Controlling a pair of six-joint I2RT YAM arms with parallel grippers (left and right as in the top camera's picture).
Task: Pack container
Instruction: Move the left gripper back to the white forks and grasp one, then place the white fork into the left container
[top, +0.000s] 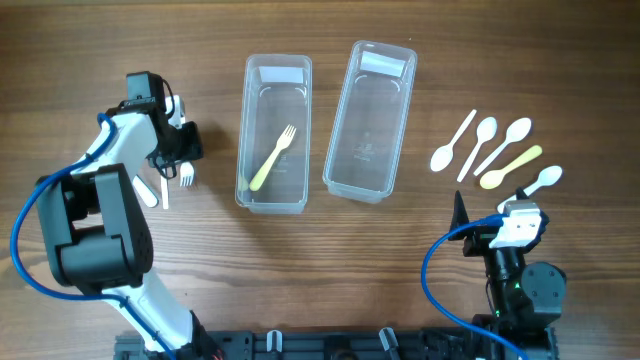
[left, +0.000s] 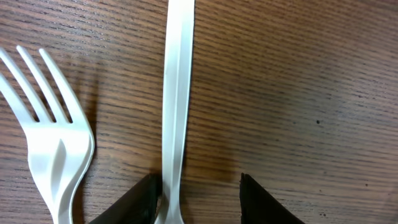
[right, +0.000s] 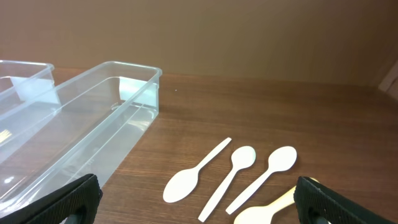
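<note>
The left clear container (top: 243, 130) holds a yellow fork (top: 272, 160). The right clear container (top: 370, 120) is empty. My left gripper (top: 180, 150) is low over white cutlery on the table at the left. In the left wrist view its jaws (left: 199, 199) are open around a white handle (left: 177, 93), which lies against the left finger. A white fork (left: 53, 149) lies beside it. My right gripper (top: 505, 222) is wide open (right: 199, 202) and empty, near white spoons (right: 186, 182) and a yellow spoon (top: 510, 168).
Several white spoons (top: 483, 138) and the yellow one lie in a row at the right of the containers. More white cutlery (top: 150, 190) lies by the left arm. The right container also shows in the right wrist view (right: 124, 68).
</note>
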